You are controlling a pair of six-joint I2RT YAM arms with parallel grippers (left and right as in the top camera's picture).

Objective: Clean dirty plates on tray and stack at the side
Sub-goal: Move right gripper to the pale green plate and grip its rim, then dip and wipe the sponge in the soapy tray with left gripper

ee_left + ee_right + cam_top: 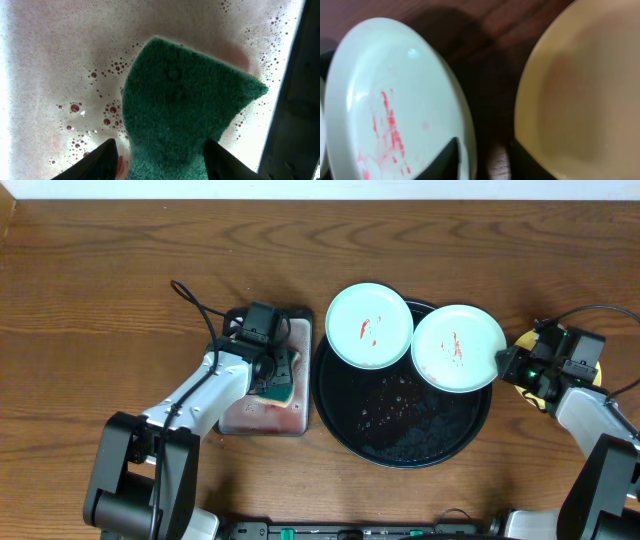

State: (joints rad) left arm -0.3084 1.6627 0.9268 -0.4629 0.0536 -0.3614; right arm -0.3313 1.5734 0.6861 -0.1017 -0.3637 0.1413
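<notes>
Two mint-green plates with red smears lie on the black tray (400,445), one at its upper left (370,326) and one at its upper right (470,330). The upper-right plate overhangs the rim. My right gripper (512,364) is open and straddles that plate's right edge (395,90). One finger (482,150) lies on its face, and a strip of wood shows before the other. The yellow plate (526,339) lies on the wood under the right gripper and looks clean (580,85). My left gripper (272,370) is part open around a green sponge (185,100).
The sponge (283,390) sits in a rectangular silver tray (250,420) left of the black tray, in pinkish foamy water (50,60). Water drops dot the black tray's middle (395,405). The wood tabletop (120,290) extends around both trays.
</notes>
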